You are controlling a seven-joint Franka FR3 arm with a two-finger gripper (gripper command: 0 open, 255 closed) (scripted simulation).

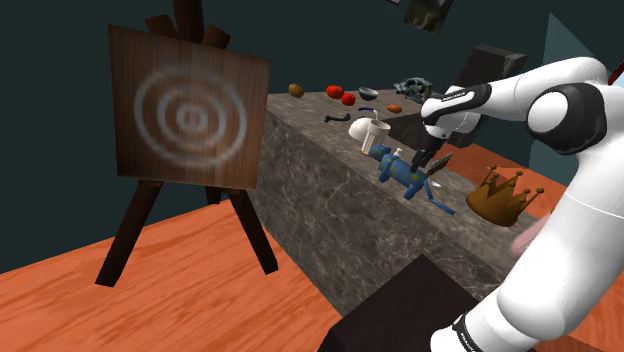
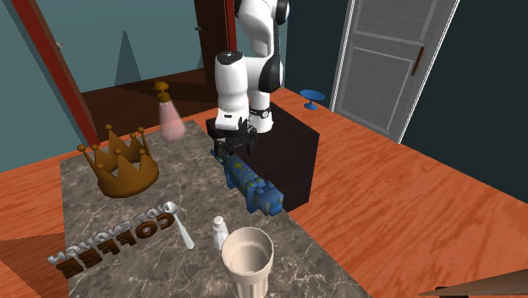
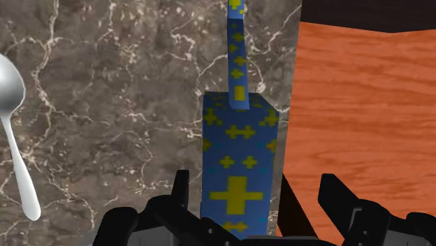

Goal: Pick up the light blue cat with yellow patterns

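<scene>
On veined marble [image 3: 105,105], the released pincer [image 3: 256,182] straddles a blocky blue, yellow-crossed cat [image 3: 237,147].

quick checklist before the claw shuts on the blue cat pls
1. Claw open: ok.
2. Blue cat with yellow patterns inside the claw's gap: ok.
3. Claw low enough around the cat's body: cannot tell.
4. Spoon apart from the claw: ok.
5. Cat well in from the marble counter edge: not ok, it lies right along the edge.
</scene>
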